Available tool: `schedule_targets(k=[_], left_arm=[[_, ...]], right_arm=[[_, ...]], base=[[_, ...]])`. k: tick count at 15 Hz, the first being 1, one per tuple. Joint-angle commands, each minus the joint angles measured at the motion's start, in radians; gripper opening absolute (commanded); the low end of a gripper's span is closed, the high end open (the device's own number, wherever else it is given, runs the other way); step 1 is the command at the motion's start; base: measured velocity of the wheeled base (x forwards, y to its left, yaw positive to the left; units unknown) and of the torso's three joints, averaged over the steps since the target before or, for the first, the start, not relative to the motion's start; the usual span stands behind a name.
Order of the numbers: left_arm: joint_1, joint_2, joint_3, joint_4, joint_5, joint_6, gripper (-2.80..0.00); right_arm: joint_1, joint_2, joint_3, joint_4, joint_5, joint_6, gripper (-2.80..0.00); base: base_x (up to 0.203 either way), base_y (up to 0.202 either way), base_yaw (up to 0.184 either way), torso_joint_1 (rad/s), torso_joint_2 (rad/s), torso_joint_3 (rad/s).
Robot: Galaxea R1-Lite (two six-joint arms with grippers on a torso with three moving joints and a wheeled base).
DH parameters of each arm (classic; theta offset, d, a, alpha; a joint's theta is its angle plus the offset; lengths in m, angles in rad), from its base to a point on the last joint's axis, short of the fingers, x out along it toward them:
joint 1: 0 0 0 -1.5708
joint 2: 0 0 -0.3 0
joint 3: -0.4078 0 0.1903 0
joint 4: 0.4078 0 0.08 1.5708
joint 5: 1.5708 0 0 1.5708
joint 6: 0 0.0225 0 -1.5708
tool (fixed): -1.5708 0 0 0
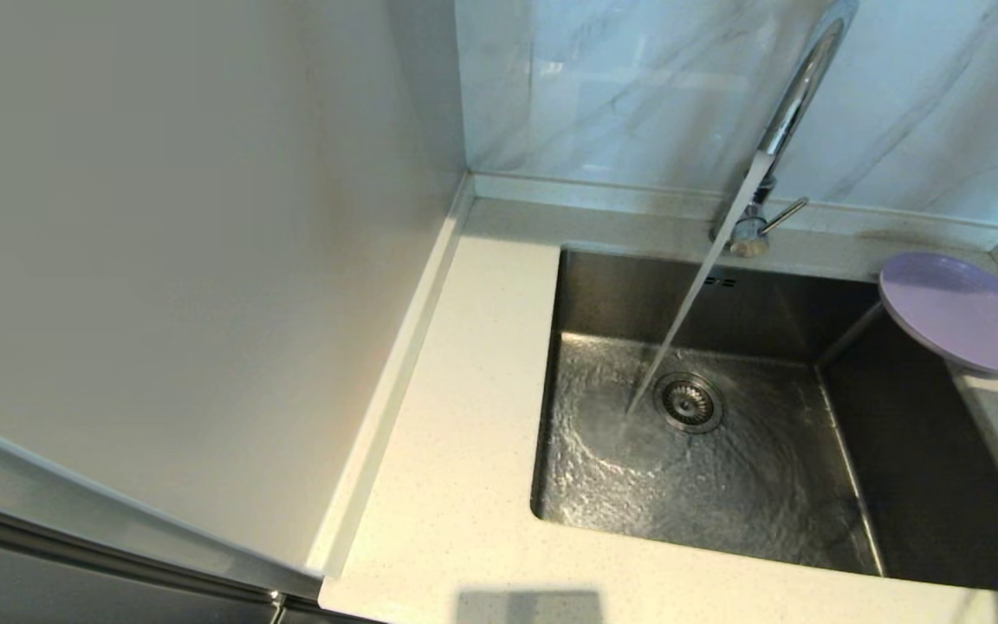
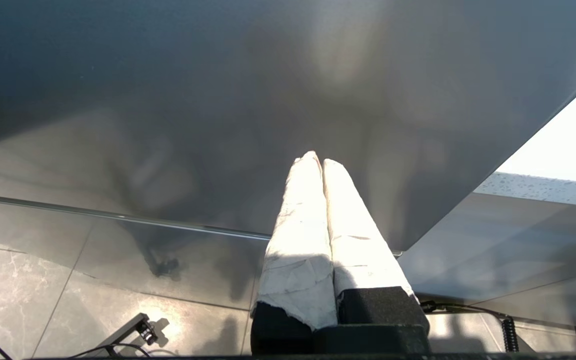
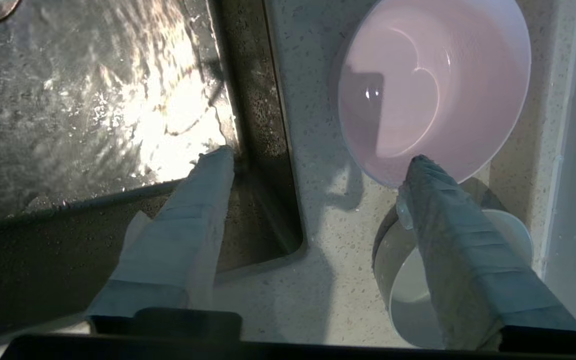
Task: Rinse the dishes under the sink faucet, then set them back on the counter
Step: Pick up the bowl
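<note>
Hovering above the counter strip to the right of the sink, the right gripper has its fingers spread wide with nothing between them, and the coming move turns on how the pink bowl lies against that gap. In the right wrist view the bowl sits upright on the counter just ahead of one fingertip, which overlaps its near rim, while the other fingertip hangs over the sink's corner, so the bowl is off to one side of the open span, not centred in it. My judgement is that the hand needs to shift toward the bowl until one finger goes inside the rim and the other outside. A white cup stands just in front of the bowl, under that same finger, and could be nudged. The lavender plate rests on the counter at the sink's far right corner, its edge overhanging the basin. Water runs from the faucet. The left gripper is parked low beside the cabinet, fingers pressed together, far from any dish.
</note>
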Motion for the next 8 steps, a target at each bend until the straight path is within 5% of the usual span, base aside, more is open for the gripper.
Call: schedule_targets(k=[1,8], left_arm=[[0.000,0.000,0.000,0.000,0.000,0.000,-2.80],[0.000,0.000,0.000,0.000,0.000,0.000,-2.80]], right_arm=[[-0.008,0.043,-0.006,0.001,-0.004,0.000,0.00],[-0.042,0.139,-0.006,-0.028,-0.015,0.005,0.00]], base=[[0.000,0.000,0.000,0.000,0.00,0.000],[0.000,0.000,0.000,0.000,0.00,0.000]])
